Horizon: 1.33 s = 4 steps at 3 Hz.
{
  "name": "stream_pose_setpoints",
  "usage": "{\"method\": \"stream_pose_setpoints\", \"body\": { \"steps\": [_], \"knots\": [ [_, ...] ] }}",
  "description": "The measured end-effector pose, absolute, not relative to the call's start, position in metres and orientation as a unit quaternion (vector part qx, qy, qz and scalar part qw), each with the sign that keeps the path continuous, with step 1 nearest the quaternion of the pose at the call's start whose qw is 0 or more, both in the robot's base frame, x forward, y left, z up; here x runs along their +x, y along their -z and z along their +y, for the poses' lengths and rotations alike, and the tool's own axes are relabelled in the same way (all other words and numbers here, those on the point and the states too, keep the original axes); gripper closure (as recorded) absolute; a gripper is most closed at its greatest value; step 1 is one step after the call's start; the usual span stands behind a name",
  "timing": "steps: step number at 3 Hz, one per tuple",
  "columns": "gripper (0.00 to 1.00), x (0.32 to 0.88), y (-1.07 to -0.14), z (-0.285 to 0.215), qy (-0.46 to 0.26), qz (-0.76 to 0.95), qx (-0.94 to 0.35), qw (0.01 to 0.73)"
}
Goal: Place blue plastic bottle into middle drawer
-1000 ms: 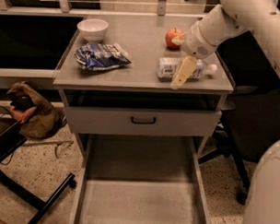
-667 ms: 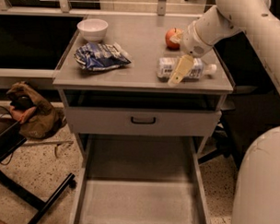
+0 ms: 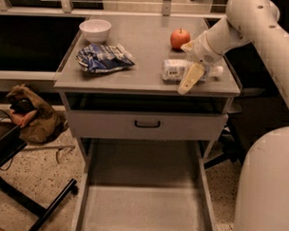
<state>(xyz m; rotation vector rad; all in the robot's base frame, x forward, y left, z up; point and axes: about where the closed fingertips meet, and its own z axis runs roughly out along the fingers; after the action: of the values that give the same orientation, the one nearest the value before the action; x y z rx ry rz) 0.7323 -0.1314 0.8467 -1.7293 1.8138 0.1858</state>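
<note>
The blue plastic bottle (image 3: 175, 70) lies on its side on the right part of the cabinet top, its white cap pointing right. My gripper (image 3: 189, 76) reaches down from the upper right and sits right at the bottle's middle, partly covering it. The middle drawer (image 3: 146, 208) is pulled out low at the front, a wide grey tray with a bare floor, well below the bottle and the gripper.
A red apple (image 3: 180, 38) stands just behind the bottle. A blue-and-white snack bag (image 3: 103, 58) and a white bowl (image 3: 95, 30) are on the left of the top. A closed drawer front with a black handle (image 3: 147, 123) sits under the top. A brown bag (image 3: 28, 115) lies on the floor at the left.
My gripper has stayed at the bottle with only a slight shift. The bottle has not moved.
</note>
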Motion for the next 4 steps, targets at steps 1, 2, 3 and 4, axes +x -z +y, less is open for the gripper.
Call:
{"method": "stream_pose_setpoints", "body": {
  "steps": [1, 2, 3, 4],
  "knots": [
    [0.19, 0.732, -0.846, -0.131, -0.071, 0.687, -0.654, 0.309],
    [0.42, 0.732, -0.846, -0.131, -0.071, 0.687, -0.654, 0.309],
    [0.65, 0.732, -0.846, -0.131, -0.071, 0.686, -0.655, 0.309],
    [0.88, 0.715, -0.855, -0.116, -0.084, 0.678, -0.663, 0.306]
  ]
}}
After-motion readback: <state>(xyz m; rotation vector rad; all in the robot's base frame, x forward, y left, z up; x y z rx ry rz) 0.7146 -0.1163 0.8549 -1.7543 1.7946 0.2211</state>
